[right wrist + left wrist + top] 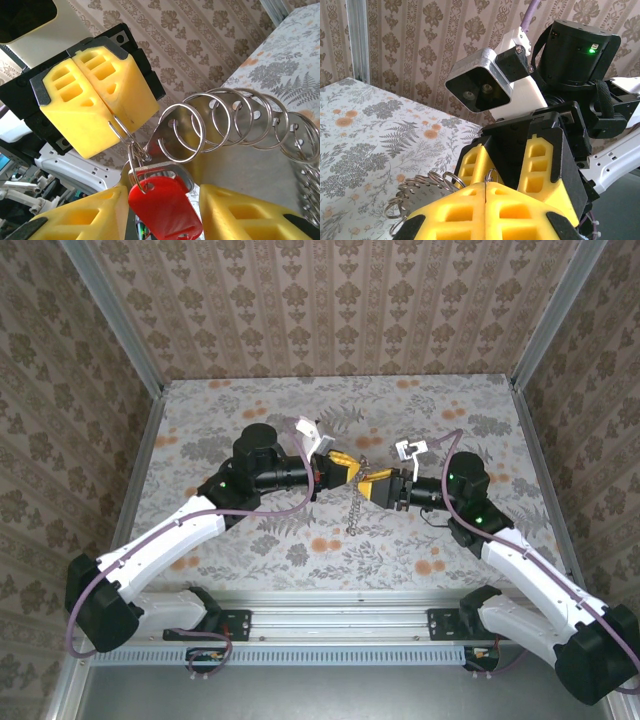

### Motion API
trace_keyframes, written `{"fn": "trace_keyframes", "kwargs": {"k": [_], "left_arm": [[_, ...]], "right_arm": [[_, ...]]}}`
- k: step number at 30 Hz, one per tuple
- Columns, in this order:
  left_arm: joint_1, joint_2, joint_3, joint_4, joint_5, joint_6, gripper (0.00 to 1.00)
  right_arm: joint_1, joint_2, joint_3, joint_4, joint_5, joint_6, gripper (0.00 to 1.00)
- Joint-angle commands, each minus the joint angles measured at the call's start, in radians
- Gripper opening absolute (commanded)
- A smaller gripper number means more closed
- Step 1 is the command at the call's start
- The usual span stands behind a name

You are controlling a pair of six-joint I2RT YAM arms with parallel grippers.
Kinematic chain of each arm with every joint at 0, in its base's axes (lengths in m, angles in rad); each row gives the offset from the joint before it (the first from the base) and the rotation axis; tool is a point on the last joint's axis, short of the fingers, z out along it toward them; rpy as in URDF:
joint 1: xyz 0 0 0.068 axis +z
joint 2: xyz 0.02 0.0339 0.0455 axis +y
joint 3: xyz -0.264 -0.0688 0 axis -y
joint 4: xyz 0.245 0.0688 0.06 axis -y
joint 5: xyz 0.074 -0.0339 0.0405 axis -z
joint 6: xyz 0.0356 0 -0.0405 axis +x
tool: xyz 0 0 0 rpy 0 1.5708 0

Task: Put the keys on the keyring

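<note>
The red-headed key point(167, 207) hangs by its hole from a thin silvery keyring point(131, 150), with a silver metal tab point(175, 170) just behind it. My left gripper point(485, 192) is shut on that ring's wire point(490, 176); its yellow fingers point(90, 100) show from across in the right wrist view. My right gripper point(165, 222) is open, its fingers either side of the red key, the left one very near it. From above, both grippers point(350, 472) point(374, 486) meet nose to nose over the table's middle, and a chain point(352, 512) dangles below them.
A string of several linked silver rings point(235, 117) runs off to the right from the keyring; they also bunch beside the left fingers point(422, 182). The floral tabletop point(250, 540) lies below, with patterned walls and metal posts point(130, 340) around it.
</note>
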Motion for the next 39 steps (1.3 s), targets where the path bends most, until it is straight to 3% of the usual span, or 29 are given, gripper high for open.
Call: {"fn": "trace_keyframes", "kwargs": {"k": [1,18,39], "left_arm": [[-0.005,-0.001,0.025,0.058,0.006,-0.013,0.0],[-0.005,-0.012,0.013,0.074,-0.014,-0.008,0.0],[-0.006,-0.017,-0.01,0.114,-0.016,-0.02,0.0]], "right_arm": [[0.005,-0.011,-0.014,0.025,0.005,-0.006,0.39],[0.006,-0.051,-0.027,-0.042,-0.004,-0.032,0.0],[0.056,0.005,0.025,-0.093,-0.022,-0.084,0.0]]}}
